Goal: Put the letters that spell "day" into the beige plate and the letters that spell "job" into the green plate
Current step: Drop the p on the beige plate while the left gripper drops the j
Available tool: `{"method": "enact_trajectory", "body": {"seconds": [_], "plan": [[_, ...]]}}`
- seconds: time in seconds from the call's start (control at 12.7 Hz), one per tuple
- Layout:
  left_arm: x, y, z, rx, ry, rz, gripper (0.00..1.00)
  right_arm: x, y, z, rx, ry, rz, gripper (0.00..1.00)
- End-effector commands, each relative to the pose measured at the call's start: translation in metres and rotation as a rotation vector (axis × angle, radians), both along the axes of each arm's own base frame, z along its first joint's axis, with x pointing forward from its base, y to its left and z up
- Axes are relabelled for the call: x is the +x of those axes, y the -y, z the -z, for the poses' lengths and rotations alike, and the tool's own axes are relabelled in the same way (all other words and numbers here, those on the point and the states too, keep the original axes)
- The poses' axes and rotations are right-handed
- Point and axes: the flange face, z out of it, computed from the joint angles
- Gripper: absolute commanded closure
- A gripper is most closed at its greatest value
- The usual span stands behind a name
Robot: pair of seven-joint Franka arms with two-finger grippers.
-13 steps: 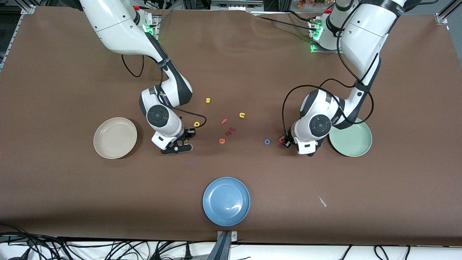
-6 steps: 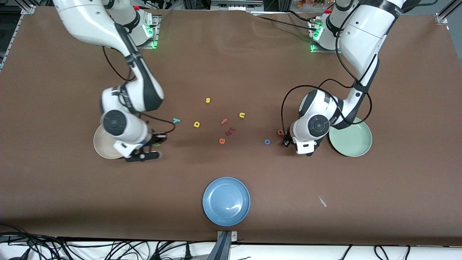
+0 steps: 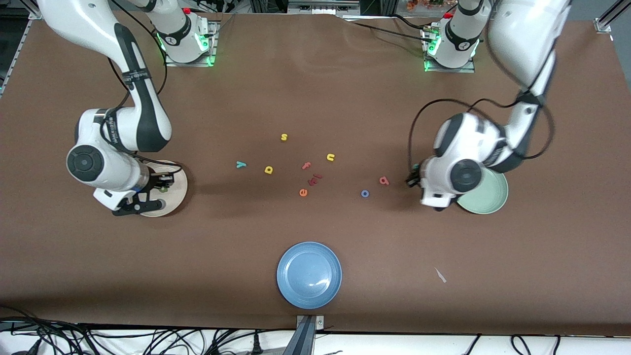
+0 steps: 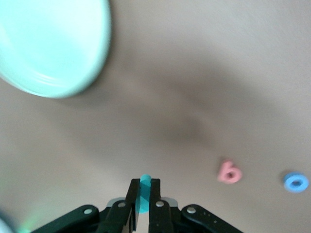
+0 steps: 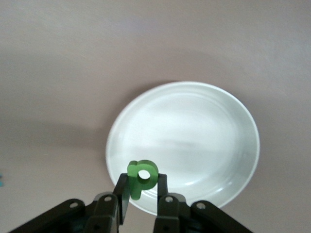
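Over the beige plate (image 5: 194,97), the right gripper (image 5: 141,194) pinches the green d (image 5: 141,175); beside the green plate (image 4: 53,48), the left gripper (image 4: 144,196) pinches the teal j (image 4: 144,187).

Three round shallow plates: one beige (image 3: 180,190), one pale green (image 3: 494,198), one blue (image 3: 309,274). Eleven small foam letters (image 3: 284,137): nine on the brown counter (image 3: 345,98), plus a green letter (image 5: 142,174) in the right claw (image 5: 142,187) and a teal letter (image 4: 144,180) in the left claw (image 4: 143,190).

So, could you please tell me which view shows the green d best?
The right wrist view: the green d sits large and unobstructed in the right gripper, above the beige plate. The front view shows only a speck; the left wrist view shows none.
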Motion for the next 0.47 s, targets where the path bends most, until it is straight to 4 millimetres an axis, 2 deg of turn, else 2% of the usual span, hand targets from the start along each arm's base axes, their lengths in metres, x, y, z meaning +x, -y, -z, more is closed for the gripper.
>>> {"method": "enact_trajectory", "body": {"seconds": [0.0,0.08,0.16,0.31,0.39], "plan": [[0.003,-0.089,-0.015,-0.065,-0.024,0.032,1.0,-0.02,0.012,0.028,0.023,0.033,0.009,0.77],[0.006,-0.119,-0.007,-0.055,-0.028,0.079,1.0,-0.022,0.014,0.035,0.037,0.035,0.034,0.44],[0.006,-0.137,0.018,-0.048,-0.06,0.141,1.0,-0.021,0.013,0.031,0.043,0.035,0.036,0.0],[0.016,-0.16,0.067,-0.032,-0.024,0.154,0.99,-0.021,0.005,0.005,0.054,-0.013,0.113,0.0],[0.018,-0.163,0.078,-0.033,-0.013,0.152,0.97,-0.02,-0.004,-0.005,0.063,-0.035,0.172,0.0]]}}
